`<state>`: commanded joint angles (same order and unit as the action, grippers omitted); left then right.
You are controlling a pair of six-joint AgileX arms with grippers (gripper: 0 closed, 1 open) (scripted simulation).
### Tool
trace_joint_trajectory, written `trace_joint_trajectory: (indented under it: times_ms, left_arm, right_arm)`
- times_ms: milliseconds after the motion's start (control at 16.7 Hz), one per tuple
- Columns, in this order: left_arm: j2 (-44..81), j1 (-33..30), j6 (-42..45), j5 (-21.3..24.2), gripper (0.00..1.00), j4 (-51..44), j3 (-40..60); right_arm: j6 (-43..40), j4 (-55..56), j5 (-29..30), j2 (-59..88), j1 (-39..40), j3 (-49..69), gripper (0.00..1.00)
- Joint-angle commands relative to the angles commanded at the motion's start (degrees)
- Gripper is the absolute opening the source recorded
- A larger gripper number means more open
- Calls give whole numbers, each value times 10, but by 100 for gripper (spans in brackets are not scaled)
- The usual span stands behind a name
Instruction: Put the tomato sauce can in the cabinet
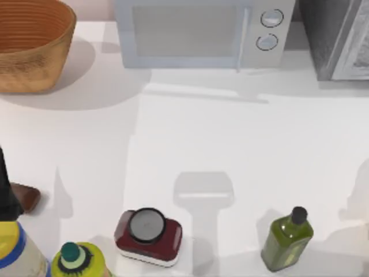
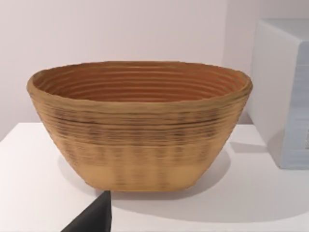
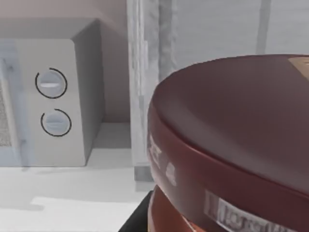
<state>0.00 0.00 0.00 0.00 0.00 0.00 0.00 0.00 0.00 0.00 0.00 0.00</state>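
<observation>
Item, nearest: tomato sauce can, close before the right wrist camera. It has a dark maroon domed top, a red band under the rim and pale lettering on the side. Behind it stands the cabinet, its pale frame upright, with the microwave beside that.

Right gripper: a dark part at the can's foot; open or clamped, cannot tell.

Left gripper: parked at the table's left edge, facing the basket; state cannot be told.

Containers:
- woven basket, far left corner, ribbed inner wall bare
- squat red box, round grey lid on
- green oil bottle, dark cap on
- yellow bottle, green cap, near left
</observation>
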Motion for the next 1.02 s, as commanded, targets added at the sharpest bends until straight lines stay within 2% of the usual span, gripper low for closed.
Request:
trace_joint_trajectory:
  times_ms: [240, 480, 720, 1020]
  left_arm:
    - [0, 0, 0, 0, 100, 0, 0]
    - [0, 0, 0, 0, 100, 0, 0]
    - [0, 0, 0, 0, 100, 0, 0]
    - [0, 0, 0, 0, 100, 0, 0]
  right_arm:
    - [0, -1, 0, 9, 1, 7, 0]
    - [-15, -30, 16, 86, 8, 92, 0]
    - [-32, -82, 40, 221, 24, 271, 0]
    - [-37, -161, 74, 427, 50, 571, 0]
